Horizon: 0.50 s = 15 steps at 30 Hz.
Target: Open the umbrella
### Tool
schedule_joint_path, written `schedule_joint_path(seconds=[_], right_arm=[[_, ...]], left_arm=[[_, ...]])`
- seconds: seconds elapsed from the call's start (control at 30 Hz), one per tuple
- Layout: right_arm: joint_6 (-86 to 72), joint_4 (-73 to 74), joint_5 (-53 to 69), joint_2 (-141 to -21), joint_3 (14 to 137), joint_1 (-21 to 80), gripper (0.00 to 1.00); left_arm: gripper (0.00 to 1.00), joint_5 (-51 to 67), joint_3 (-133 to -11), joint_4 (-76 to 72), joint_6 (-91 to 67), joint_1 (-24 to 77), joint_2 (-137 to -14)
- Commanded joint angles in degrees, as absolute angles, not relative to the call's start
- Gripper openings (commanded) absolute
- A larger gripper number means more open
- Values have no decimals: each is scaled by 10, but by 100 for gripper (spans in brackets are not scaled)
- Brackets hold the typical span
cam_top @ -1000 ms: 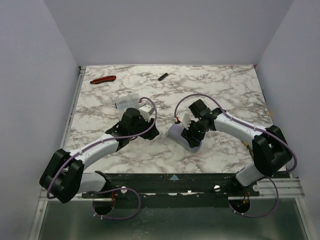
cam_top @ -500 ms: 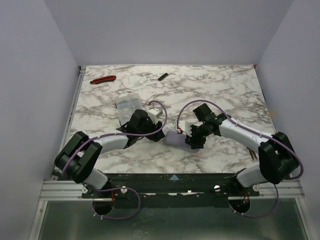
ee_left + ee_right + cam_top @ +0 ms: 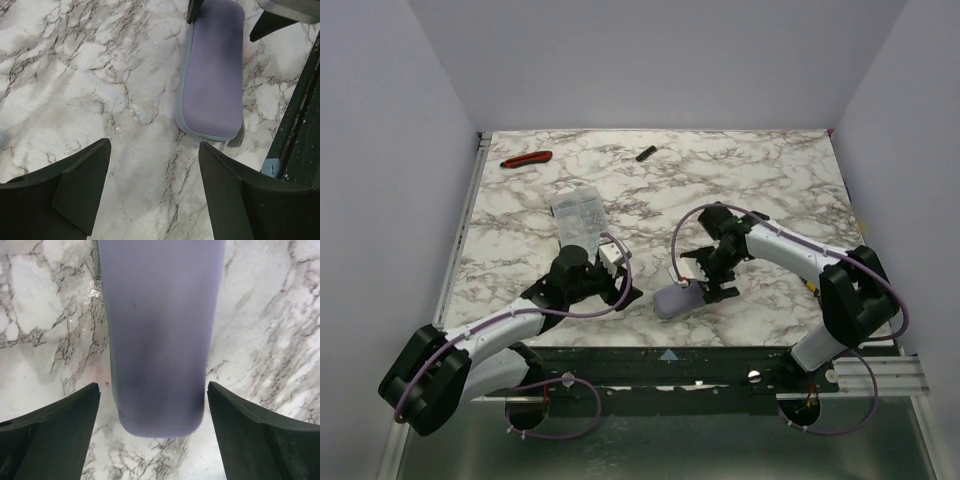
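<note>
The umbrella (image 3: 676, 299) is collapsed, a lavender pill-shaped oblong lying flat on the marble table near its front edge. In the left wrist view the umbrella (image 3: 212, 75) lies ahead and to the right of my left gripper (image 3: 155, 170). That gripper is open over bare marble, its right fingertip just short of the umbrella's near end. My left gripper (image 3: 632, 283) sits just left of the umbrella in the top view. My right gripper (image 3: 154, 410) is open, with the umbrella's (image 3: 160, 330) rounded end between its fingers and a gap on each side. In the top view my right gripper (image 3: 708, 280) sits at the umbrella's right end.
A clear plastic box (image 3: 576, 212) of small parts stands behind the left arm. A red-handled tool (image 3: 526, 158) and a small black object (image 3: 645, 153) lie at the far edge. The dark front rail (image 3: 295, 130) runs close beside the umbrella.
Both grippers have opened wider and the right one has let go of the umbrella, which now lies a little nearer the front edge. The left arm has drawn back toward the near left.
</note>
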<state>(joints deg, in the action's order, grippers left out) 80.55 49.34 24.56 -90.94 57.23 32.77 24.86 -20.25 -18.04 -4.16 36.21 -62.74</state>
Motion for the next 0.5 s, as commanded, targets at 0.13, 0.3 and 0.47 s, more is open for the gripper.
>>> schedule_joint_path(seconds=[0.13,0.3,0.47], right_arm=[[735,570,292,-889,660,324,100],[681,486,285,-831,582,334,100],[658,431,280,-833,536,341,100]], left_arm=[[78,223,-166,-218,-29,378,-562],[77,200,-156,-227,-3,431,-568],[69,205,-161,-232,21,442,-596]])
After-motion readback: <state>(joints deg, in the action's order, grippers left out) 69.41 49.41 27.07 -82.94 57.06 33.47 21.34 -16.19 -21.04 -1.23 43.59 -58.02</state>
